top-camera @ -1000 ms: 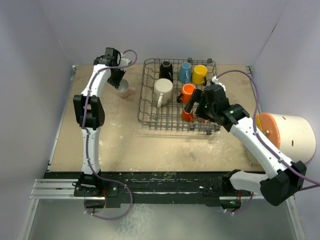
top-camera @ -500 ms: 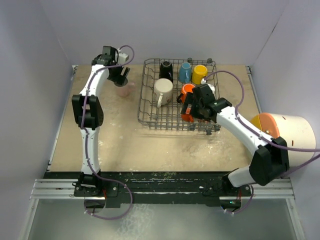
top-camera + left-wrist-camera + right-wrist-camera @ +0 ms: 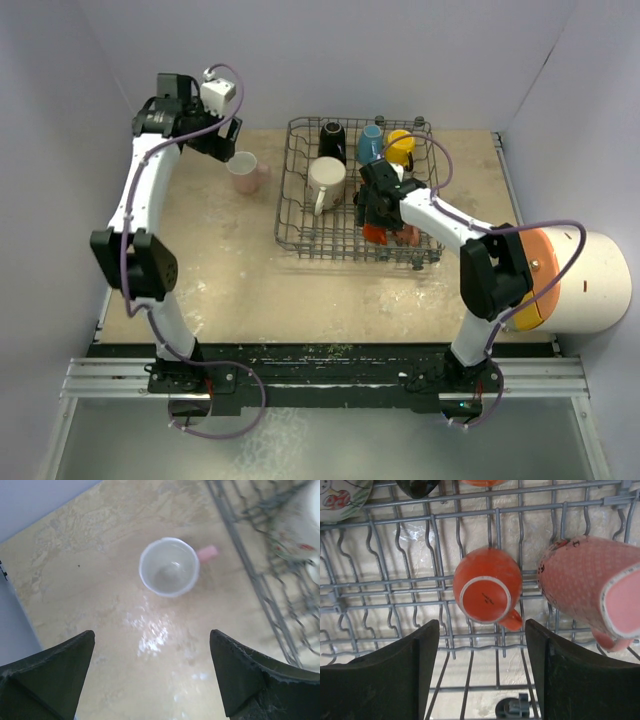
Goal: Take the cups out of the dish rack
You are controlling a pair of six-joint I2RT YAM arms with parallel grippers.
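Observation:
A pink cup stands upright on the table, left of the dish rack. My left gripper hangs open above and short of it, holding nothing. In the rack sit a black cup, a blue cup, a yellow cup and a bigger white cup. My right gripper is open low over the rack's front right. Just beyond its tips an orange cup stands upside down. A pink dotted cup lies tilted to that cup's right.
A huge white cylinder with an orange face lies at the table's right edge, beside the right arm. Pale walls close in the left, back and right sides. The rack's wire prongs stand around the orange cup.
My left gripper opened, let go of the pink cup on the table and pulled up and back to the left. My right gripper slid further over the rack toward the orange cup, its jaws narrowing somewhat.

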